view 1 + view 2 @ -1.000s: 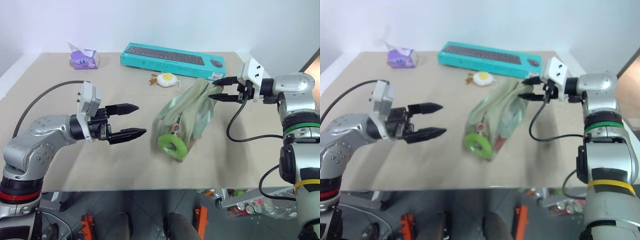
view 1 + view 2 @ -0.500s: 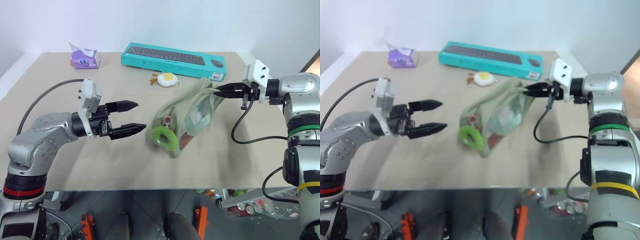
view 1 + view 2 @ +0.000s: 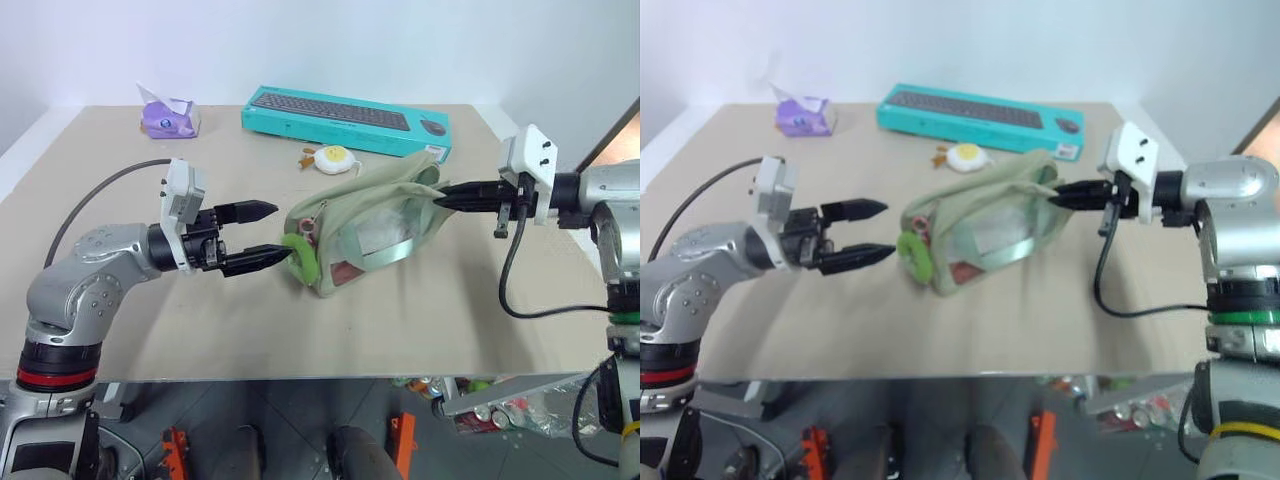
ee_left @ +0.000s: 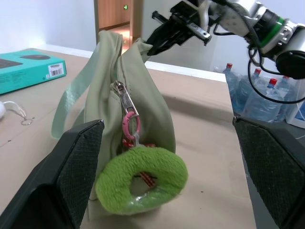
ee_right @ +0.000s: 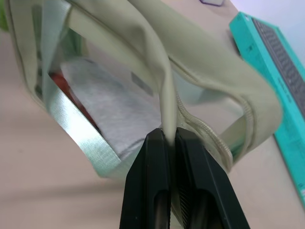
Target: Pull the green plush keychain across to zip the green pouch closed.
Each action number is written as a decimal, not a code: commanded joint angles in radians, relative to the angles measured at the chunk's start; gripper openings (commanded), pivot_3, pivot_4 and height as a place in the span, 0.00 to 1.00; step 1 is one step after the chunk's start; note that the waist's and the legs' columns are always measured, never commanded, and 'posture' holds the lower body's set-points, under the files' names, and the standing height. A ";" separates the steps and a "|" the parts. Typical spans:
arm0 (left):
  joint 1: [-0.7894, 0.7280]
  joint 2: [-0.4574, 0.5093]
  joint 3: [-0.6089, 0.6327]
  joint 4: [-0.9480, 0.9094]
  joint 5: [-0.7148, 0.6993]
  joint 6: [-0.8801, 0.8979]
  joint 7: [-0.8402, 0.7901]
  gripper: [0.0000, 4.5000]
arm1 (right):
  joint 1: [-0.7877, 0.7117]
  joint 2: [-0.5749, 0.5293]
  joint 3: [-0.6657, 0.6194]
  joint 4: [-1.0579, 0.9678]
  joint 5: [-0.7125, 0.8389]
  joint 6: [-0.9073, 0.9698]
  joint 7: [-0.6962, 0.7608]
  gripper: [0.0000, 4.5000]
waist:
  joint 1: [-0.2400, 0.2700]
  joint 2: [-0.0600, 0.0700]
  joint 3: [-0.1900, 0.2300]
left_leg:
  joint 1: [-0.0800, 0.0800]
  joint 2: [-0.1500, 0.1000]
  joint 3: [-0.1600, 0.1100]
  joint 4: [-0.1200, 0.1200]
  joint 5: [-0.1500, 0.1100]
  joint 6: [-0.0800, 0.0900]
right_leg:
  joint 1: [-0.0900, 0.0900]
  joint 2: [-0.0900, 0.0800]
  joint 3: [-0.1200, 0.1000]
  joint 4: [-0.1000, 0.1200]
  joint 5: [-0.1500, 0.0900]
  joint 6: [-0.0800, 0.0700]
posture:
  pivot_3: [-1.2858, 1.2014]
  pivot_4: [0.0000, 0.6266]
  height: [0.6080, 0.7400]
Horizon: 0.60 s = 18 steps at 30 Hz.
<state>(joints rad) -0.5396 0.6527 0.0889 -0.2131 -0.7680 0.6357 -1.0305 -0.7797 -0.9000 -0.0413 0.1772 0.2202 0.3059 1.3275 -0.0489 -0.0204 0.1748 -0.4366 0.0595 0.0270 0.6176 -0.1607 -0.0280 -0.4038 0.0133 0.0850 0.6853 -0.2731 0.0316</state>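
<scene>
The green pouch hangs stretched above the table, zipper edge up. My right gripper is shut on the pouch's own fabric by the zipper opening at its right end, with its fingers pressed together on it. The green plush keychain dangles from a pink clasp at the pouch's left end. My left gripper is open and level, pointing at that end. The keychain sits just past the gripper's fingertips, between the two wide-apart fingers, untouched as far as I can see.
A teal keyboard box lies along the table's far side, with a purple tissue pack at the far left. A yellow-and-white egg trinket lies just behind the pouch. Bare tabletop runs to the front edge.
My right gripper shut on the fabric edge of the pouch's opening and drew back to the right, lifting and stretching the pouch. The keychain end swung over to my left fingertips. The left gripper barely moved.
</scene>
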 commanded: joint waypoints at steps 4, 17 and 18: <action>-0.014 0.002 0.004 0.029 0.045 -0.064 -0.033 1.00 | 0.092 -0.066 -0.012 -0.316 0.093 0.301 -0.059 0.04 | 0.000 0.000 0.000 | 0.000 0.001 0.000 0.000 0.000 0.000 | 0.000 0.001 0.000 0.000 0.000 0.000 | 0.52 0.24 1.00; -0.027 -0.030 -0.008 0.045 0.090 -0.140 -0.053 1.00 | 0.082 -0.145 -0.063 -0.388 0.188 0.445 -0.096 0.04 | 0.000 0.000 0.000 | 0.000 0.001 0.000 0.000 0.000 0.000 | 0.000 0.001 0.000 0.000 -0.001 0.001 | 0.52 0.24 1.00; -0.029 -0.032 -0.008 0.046 0.090 -0.139 -0.052 1.00 | 0.081 -0.151 -0.065 -0.385 0.191 0.445 -0.096 0.04 | 0.000 0.000 0.000 | 0.000 0.001 0.000 0.000 0.000 0.000 | 0.000 0.001 0.000 0.000 -0.001 0.001 | 0.52 0.24 1.00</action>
<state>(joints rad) -0.5399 0.6176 0.0724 -0.1532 -0.6752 0.5078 -1.0832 -0.6782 -1.0283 -0.0740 -0.1733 0.3821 0.7470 1.2259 -0.0485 -0.0205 0.1746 -0.4368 0.0606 0.0271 0.6178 -0.1608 -0.0278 -0.4043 0.0144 0.0851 0.6852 -0.2741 0.0330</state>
